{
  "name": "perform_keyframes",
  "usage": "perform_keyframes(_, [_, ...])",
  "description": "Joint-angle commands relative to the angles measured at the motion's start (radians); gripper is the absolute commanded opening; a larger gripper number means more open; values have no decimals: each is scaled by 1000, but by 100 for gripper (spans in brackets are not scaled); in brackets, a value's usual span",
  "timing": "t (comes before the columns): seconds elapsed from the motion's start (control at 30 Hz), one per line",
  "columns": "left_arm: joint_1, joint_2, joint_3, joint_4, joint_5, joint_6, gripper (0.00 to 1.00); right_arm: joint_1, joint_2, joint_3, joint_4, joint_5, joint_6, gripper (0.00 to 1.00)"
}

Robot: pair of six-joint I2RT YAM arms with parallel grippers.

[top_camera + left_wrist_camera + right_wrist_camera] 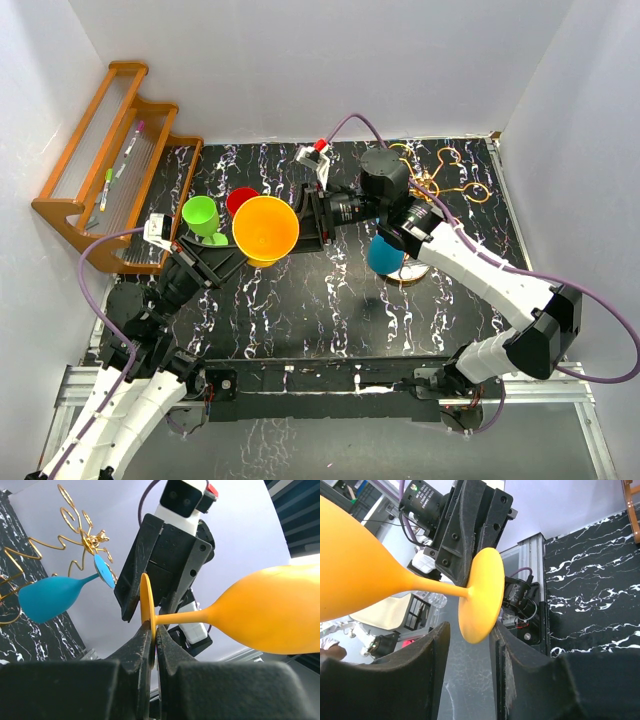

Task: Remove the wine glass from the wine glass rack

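The orange wine glass [265, 230] looks like smooth, opaque matt plastic, with only a soft sheen along bowl and foot. The blue wine glass [384, 255] at its 3 o'clock has the same dull plastic skin. The wine glass rack [432, 183], at 1 o'clock on the desk [330, 310], is thin gold metal wire, polished and bright. The desk is a black surface veined white like marble, faintly glossy. The left hand [153, 630] and right hand [468, 630] are black matt plastic, finely grained. The shelf [128, 70] at 10 o'clock is orange-brown wood, smooth and lightly varnished.
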Motion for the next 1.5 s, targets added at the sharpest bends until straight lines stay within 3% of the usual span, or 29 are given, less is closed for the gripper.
perform_keyframes(0.0, [-5, 4, -12, 77, 28, -21, 0, -1, 4, -16, 149, -49, 57, 38])
perform_keyframes(0.53, [-5, 34, -29, 68, 50, -13, 0, 0, 30, -30, 218, -86, 96, 24])
perform_keyframes(0.97, [-4, 55, -53, 69, 57, -8, 0, 3, 45, -38, 272, -114, 140, 30])
perform_keyframes(1.13, [-5, 54, -46, 39, 48, 5, 0, 5, 40, -36, 276, -107, 143, 8])
perform_keyframes(1.17, [-5, 50, -36, 9, 37, 14, 2, 5, 35, -38, 274, -100, 143, 8])
perform_keyframes(1.27, [-5, 32, 65, -259, -53, 98, 33, 5, 21, -37, 239, -69, 120, 8])
perform_keyframes(1.3, [-5, 30, 123, -390, -108, 146, 38, 5, 18, -34, 222, -57, 106, 8])
perform_keyframes(1.47, [-4, 34, 412, -927, -446, 320, 47, 4, 0, -43, 146, 18, 60, 8])
